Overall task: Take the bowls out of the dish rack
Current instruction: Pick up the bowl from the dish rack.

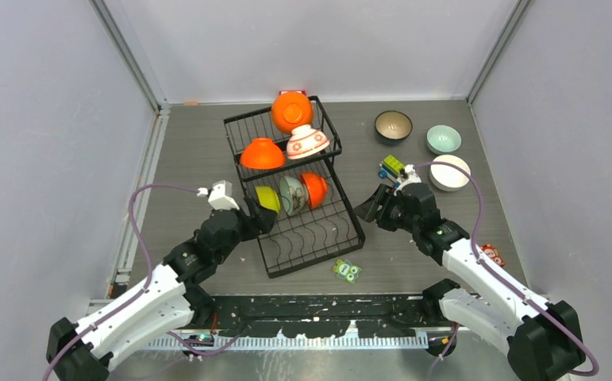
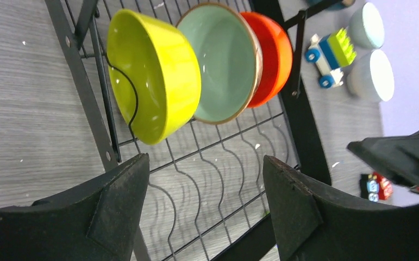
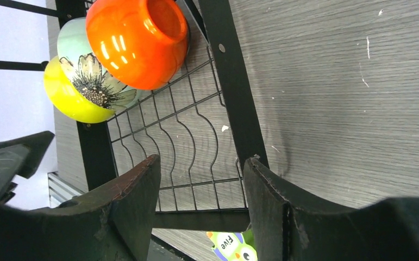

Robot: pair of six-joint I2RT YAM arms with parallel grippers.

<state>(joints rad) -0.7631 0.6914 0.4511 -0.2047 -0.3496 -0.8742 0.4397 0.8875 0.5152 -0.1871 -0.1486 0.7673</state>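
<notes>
Just ahead of the open, empty left tool (image 2: 204, 176), the glossy lime green bowl (image 2: 158, 76) is judged rigid, slippery and breakable; its rim is best pinched.

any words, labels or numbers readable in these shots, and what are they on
"Five": on the small green card lying on the table beside the dish rack.
Red toy near the right arm: it has markings, but they are too small and blurred to read.
Bowls: patterns only, no lettering.

Overhead; two close wrist views on dish rack (image 1: 310, 230)
</notes>
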